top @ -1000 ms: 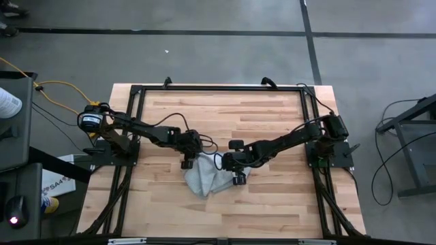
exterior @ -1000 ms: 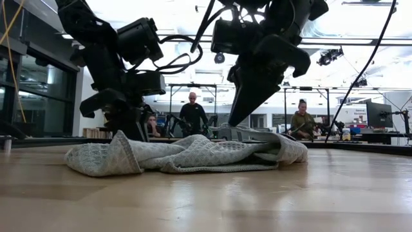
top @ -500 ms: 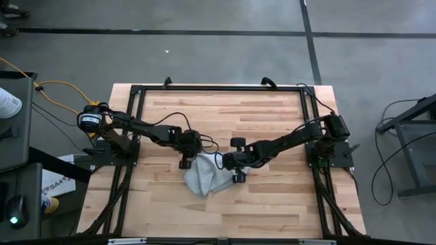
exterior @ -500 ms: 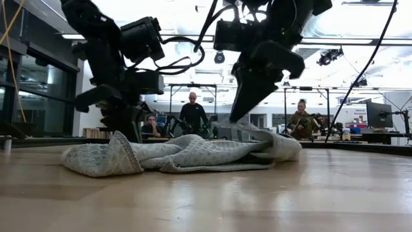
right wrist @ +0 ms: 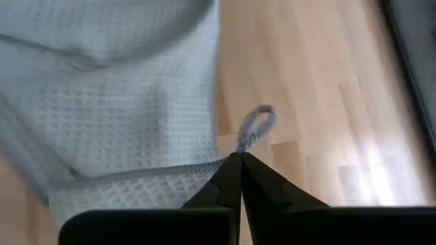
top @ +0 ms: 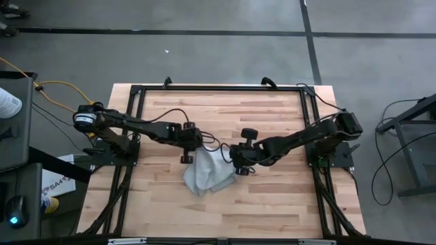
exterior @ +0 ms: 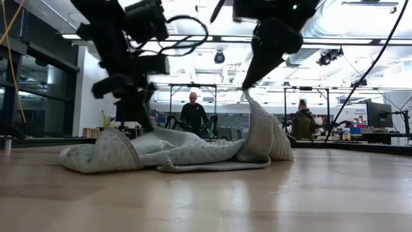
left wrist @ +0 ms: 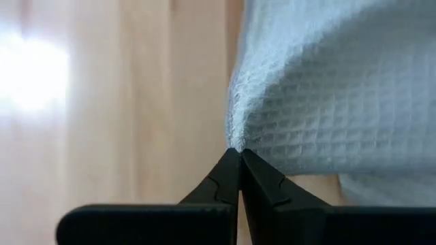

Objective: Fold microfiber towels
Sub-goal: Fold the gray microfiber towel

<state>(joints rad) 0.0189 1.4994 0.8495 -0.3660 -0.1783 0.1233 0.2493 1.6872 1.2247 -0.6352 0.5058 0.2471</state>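
The folding is only at its beginning, as I judge it: the light grey-blue microfiber towel (top: 206, 172), a soft cloth with a fine waffle-like ribbed weave, lies as a crumpled heap on the pale wooden plank tabletop (top: 272, 109), and no clean fold is visible yet. Both arms have taken a hold on it. The left gripper (left wrist: 238, 155) has its two dark pointed fingers pressed together on a bunched edge of the cloth, which rises just ahead of the tips in a soft wrinkled ridge. The right gripper (right wrist: 239, 158) has its jaws also together, clamped on a hemmed edge of the towel; a small grey hanging loop (right wrist: 256, 126) stands out of the hem right in front of the tips. In the low view the part under the right gripper (exterior: 248, 90) is pulled up from the table like a little tent, while the part below the left gripper (exterior: 138, 106) is raised less, and the middle of the cloth sags on the wood between them. What is left, I think, is nearly everything: to spread the towel flat, to bring one side over the other, and to press it into a tidy rectangle. The wood looks smooth and a little shiny, with light reflecting on it
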